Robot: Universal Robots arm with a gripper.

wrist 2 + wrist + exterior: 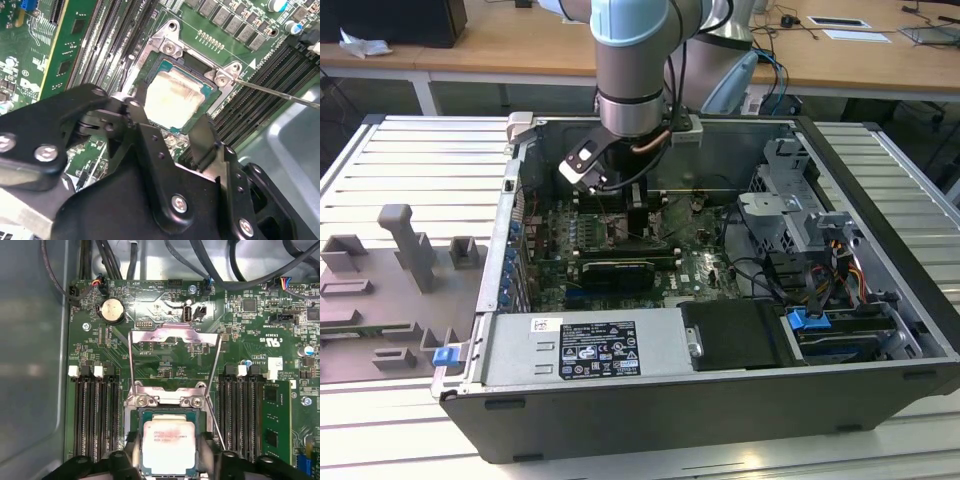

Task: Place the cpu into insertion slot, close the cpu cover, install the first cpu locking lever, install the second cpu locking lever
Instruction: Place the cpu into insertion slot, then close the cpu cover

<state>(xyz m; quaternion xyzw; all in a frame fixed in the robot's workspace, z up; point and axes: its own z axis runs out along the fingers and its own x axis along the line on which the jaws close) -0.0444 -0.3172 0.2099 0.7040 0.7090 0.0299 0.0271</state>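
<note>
CPU appearance: you see the cpu [169, 440] as a small flat square chip. Its top is pale silver-grey with faint pinkish smears, and a thin green border runs round it.
CPU location: it lies in the insertion slot [165, 411] on the green circuit board [240, 340], between two banks of long memory slots [95, 420].
CPU cover: the cpu cover [175, 336] is swung open and stands clear of the slot, so you can see through its cut-out centre.
Locking lever: in the second wrist view, one locking lever [280, 93], a thin rod, slants away from a slot corner, unlatched.
Hand: the hand [169, 452] is wide open. Its black fingers [202, 137] stand on two opposite sides of the cpu, not gripping it.
Arm position: in the upper middle of the exterior view, the arm reaches down into the open computer case [720, 400], which lies on the desk [410, 160].
</note>
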